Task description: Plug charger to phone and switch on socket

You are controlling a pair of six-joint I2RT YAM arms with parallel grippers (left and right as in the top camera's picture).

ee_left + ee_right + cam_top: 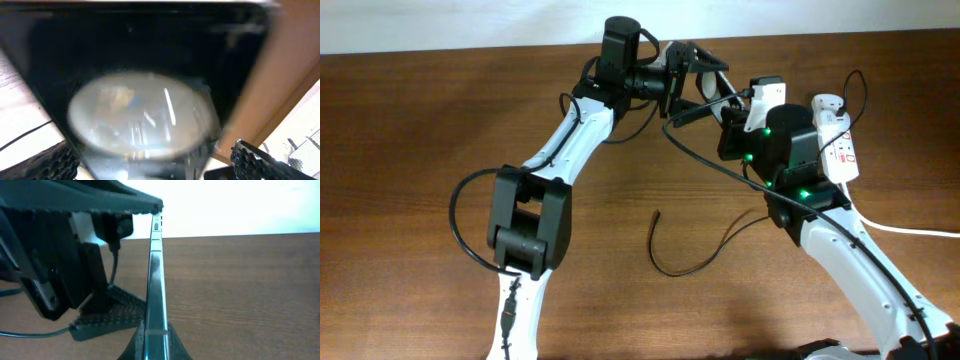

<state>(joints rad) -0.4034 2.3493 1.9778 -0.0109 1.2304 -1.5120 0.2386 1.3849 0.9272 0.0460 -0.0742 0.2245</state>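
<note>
Closest to the lens, we found the phone (155, 280) edge-up, pinched by the right pincer (154, 345), left pincer (705, 90) straddling it, grip undetermined; the charger (672, 268) lay loose on the table (440, 100), robot-side of both.

One phone (155, 290), one charger (678, 273), one socket (842, 150), two robot arms (560, 150).

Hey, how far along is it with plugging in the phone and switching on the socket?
Nothing finished yet. In hand: the right gripper holds the phone on edge, the left gripper open at its screen. The charger lies on the table, its plug tip loose. Left: plug it into the phone, then switch on the socket.
</note>
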